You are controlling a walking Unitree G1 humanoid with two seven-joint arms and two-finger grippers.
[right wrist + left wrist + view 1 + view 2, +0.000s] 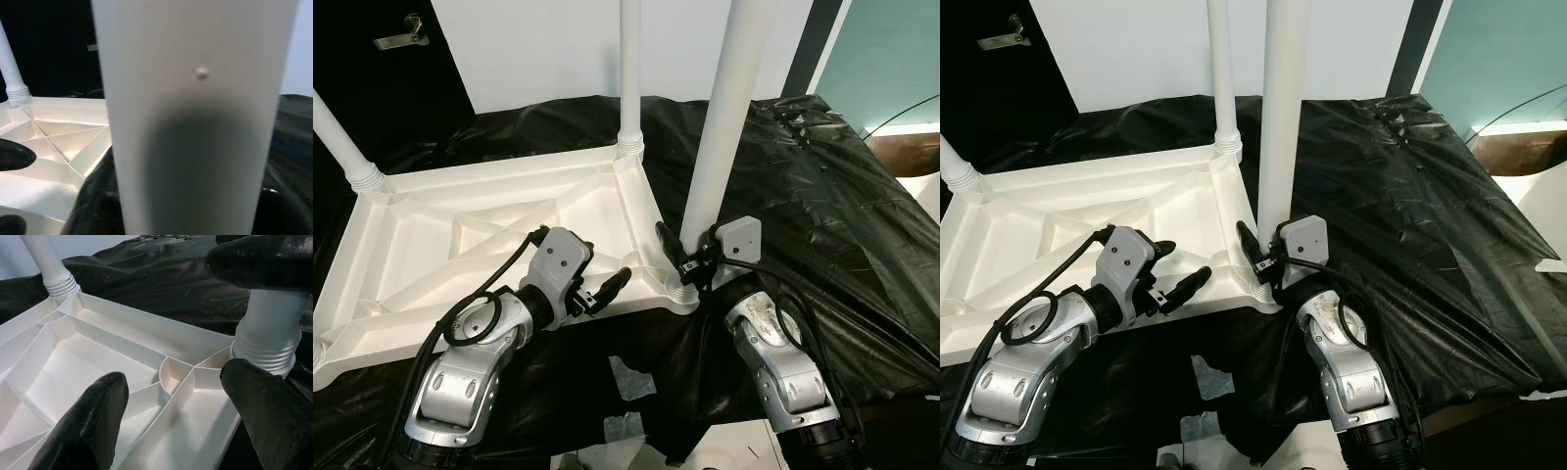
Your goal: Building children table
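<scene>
Nearest, the left gripper (607,286) stands spread wide at the near edge of the upturned white tabletop (440,230), gripping nothing. The right gripper (677,253) clasps the near corner leg (724,117). Beyond, black sheeting (822,186) lies open on the right.

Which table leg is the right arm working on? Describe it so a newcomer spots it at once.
Find the upside-down white tabletop lying on black plastic sheeting. Legs stand up from its corners; take the leg at the near corner on the robot's right. Unlike the far leg behind it, the right gripper has its jaws around it just above the socket.
</scene>
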